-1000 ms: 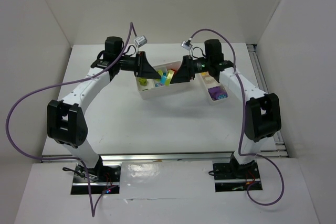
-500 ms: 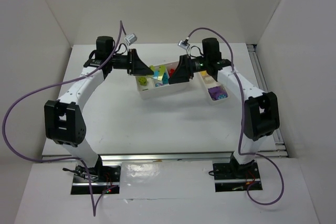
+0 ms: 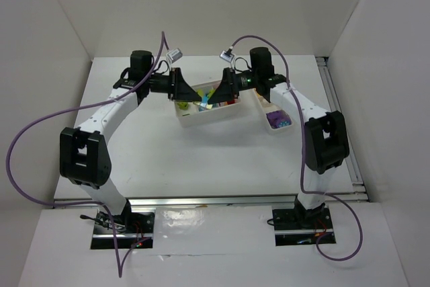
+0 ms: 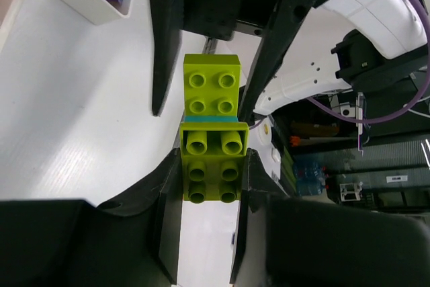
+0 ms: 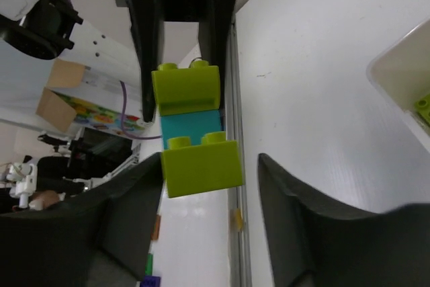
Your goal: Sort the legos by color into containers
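The left gripper (image 4: pixel 209 165) has its jaws clenched on the near lime brick (image 4: pixel 209 189) of a three-brick stack (image 5: pixel 195 126). The stack runs lime, then a thin teal brick (image 5: pixel 191 127), then a second lime brick (image 5: pixel 201 165). It is held off the surface (image 3: pixel 201 159), roughly level between the two arms.

The right gripper (image 5: pixel 211 166) faces the left one head-on. Its jaws are spread wide on either side of the second lime brick. There is a clear gap on one side, and the other side sits just beside the brick or may be brushing it.

From the top camera the two wrists meet at 12 o'clock from the middle of the surface. The stack seems to hang over the wider tray (image 3: pixel 208 118), though it is small there and partly hidden. That tray holds several mixed-colour bricks. The narrow tray (image 3: pixel 263 115) lies at the wider tray's 3 o'clock, with purple bricks (image 3: pixel 279 120) in its near compartment.
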`<action>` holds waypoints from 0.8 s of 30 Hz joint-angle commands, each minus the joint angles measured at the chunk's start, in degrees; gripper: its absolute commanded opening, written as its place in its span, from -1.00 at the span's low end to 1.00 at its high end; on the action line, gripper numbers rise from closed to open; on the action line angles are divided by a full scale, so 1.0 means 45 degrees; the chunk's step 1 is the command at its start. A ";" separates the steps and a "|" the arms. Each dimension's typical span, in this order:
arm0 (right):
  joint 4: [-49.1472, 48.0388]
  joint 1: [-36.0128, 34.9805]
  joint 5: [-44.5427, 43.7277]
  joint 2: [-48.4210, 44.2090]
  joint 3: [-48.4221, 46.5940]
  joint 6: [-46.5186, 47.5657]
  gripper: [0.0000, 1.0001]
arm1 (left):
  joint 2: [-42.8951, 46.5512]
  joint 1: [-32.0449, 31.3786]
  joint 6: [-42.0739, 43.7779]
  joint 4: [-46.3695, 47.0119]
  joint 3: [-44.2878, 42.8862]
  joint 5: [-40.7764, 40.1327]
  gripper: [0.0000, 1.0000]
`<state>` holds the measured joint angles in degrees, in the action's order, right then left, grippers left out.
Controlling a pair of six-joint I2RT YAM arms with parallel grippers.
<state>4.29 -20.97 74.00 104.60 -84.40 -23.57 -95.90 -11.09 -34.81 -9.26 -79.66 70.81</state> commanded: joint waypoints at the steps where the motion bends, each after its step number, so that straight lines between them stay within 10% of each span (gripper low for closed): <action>1: -0.1052 -0.0125 0.0060 -0.0021 -0.0561 -0.0328 0.21 | 0.0217 -0.0055 0.0079 0.0631 0.0104 0.0320 -1.00; 8: -0.0703 -0.0125 -0.0485 -0.0021 -0.0444 -0.0328 -0.95 | 0.0217 0.0198 0.0233 0.0262 0.0221 0.0068 -1.00; 18: 0.1797 -0.0221 -0.5909 0.0271 -0.1359 0.0258 -0.99 | 0.1445 0.2383 0.0352 -0.0831 0.1527 -0.1901 -1.00; 24: 0.4749 -0.1588 -1.0972 0.2652 -0.5420 0.0805 -0.99 | 0.2735 0.3577 -0.0078 -0.1789 0.2486 -0.4521 -1.00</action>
<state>18.28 -24.71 38.72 113.45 -102.21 -22.00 -87.44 3.62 -34.87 -15.59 -69.01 56.47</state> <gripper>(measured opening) 0.444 0.333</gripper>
